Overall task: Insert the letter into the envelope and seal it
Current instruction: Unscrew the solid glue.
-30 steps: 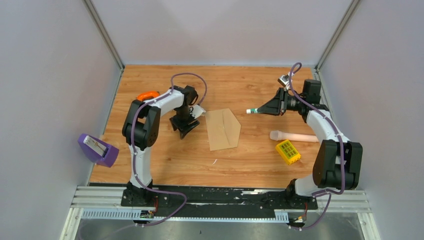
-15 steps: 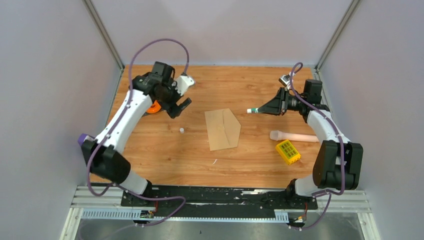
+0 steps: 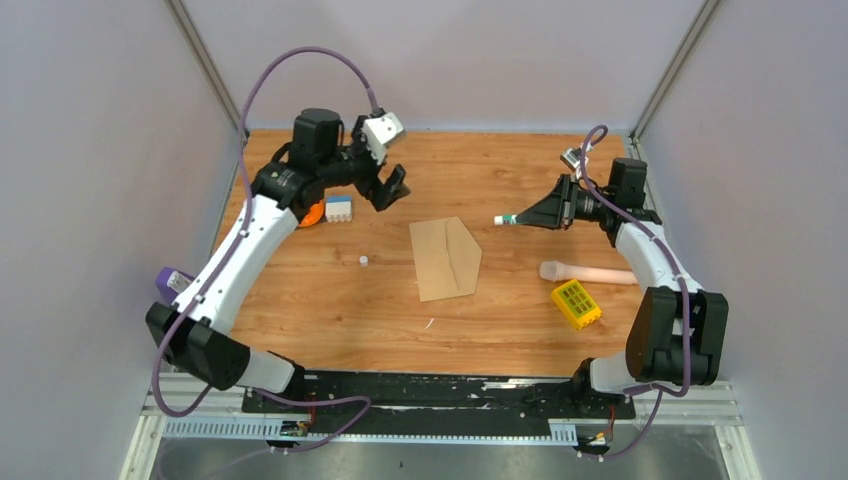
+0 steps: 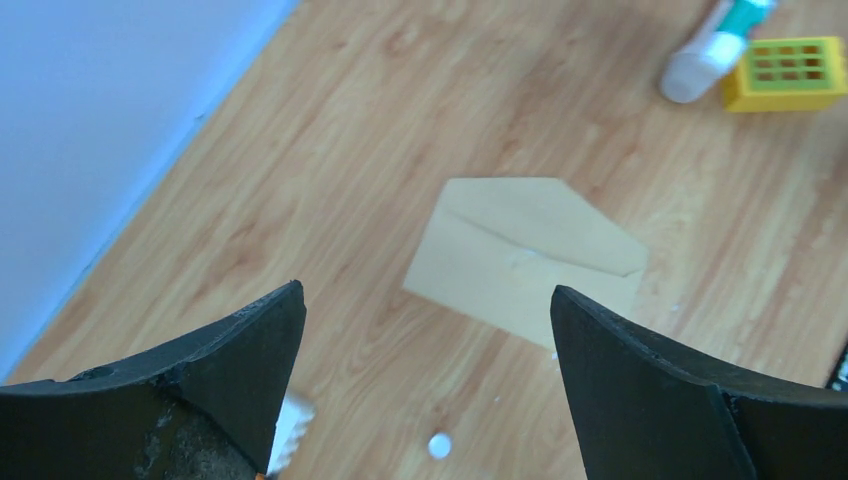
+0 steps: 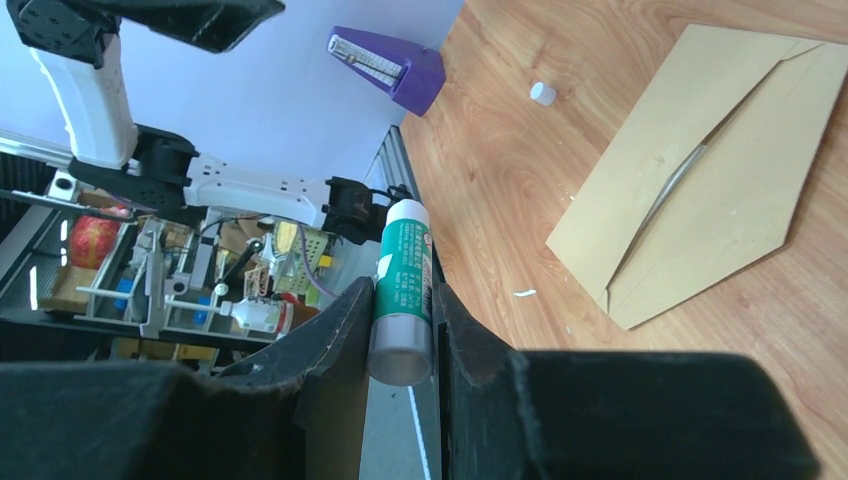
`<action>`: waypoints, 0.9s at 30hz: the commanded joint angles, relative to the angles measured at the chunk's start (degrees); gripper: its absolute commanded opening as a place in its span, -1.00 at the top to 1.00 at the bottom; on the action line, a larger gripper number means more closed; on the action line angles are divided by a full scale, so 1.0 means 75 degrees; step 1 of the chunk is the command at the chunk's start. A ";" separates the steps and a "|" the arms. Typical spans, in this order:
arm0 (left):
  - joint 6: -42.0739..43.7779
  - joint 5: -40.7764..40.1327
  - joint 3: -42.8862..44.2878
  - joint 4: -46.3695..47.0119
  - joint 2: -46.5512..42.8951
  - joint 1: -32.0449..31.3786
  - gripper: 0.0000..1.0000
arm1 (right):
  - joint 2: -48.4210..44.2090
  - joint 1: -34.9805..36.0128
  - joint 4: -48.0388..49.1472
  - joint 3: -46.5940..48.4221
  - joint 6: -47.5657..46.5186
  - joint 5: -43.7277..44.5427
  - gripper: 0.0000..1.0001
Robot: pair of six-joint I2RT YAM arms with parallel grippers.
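The tan-brown envelope (image 3: 445,258) lies flat mid-table, its pointed flap toward the right; it also shows in the left wrist view (image 4: 530,255) and the right wrist view (image 5: 710,170). A white sliver of the letter is visible in the envelope's opening. My left gripper (image 3: 390,190) is open and empty, raised above the back left of the table, away from the envelope (image 4: 425,290). My right gripper (image 3: 530,217) hovers right of the envelope, shut on a green-and-white glue stick (image 5: 403,280) whose tip (image 3: 503,221) points toward the envelope.
A small white cap (image 3: 364,261) lies left of the envelope. An orange object (image 3: 312,212) and a white-and-blue block (image 3: 339,208) sit at the back left. A purple object (image 3: 172,284) is at the left edge. A pale pink cylinder (image 3: 590,272) and a yellow block (image 3: 576,304) lie on the right.
My left arm has lifted away from beside the envelope and swung up toward the back left, uncovering the white cap and the white-and-blue block. The right arm and glue stick have not moved.
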 commanded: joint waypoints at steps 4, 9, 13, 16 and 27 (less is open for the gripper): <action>-0.0100 0.2147 0.0162 0.0755 0.0997 -0.1133 -1.00 | 0.0113 0.0361 -0.0715 0.0169 -0.1088 0.0430 1.00; -0.0595 0.3807 0.0427 0.0567 0.1524 -0.1760 -1.00 | 0.0445 0.1425 -0.1957 0.0580 -0.2395 0.0742 1.00; -0.0813 0.4262 0.0413 0.0537 0.1802 -0.2432 -1.00 | 0.0552 0.2071 -0.2422 0.0782 -0.2951 0.0852 1.00; -0.0690 0.3910 0.0182 0.0514 0.1823 -0.2676 -1.00 | 0.0523 0.2072 -0.2461 0.0777 -0.2999 0.0848 1.00; -0.0047 0.2668 -0.0195 0.0323 0.2092 -0.3160 -0.70 | 0.0165 0.2080 -0.2611 0.0765 -0.3133 0.0632 1.00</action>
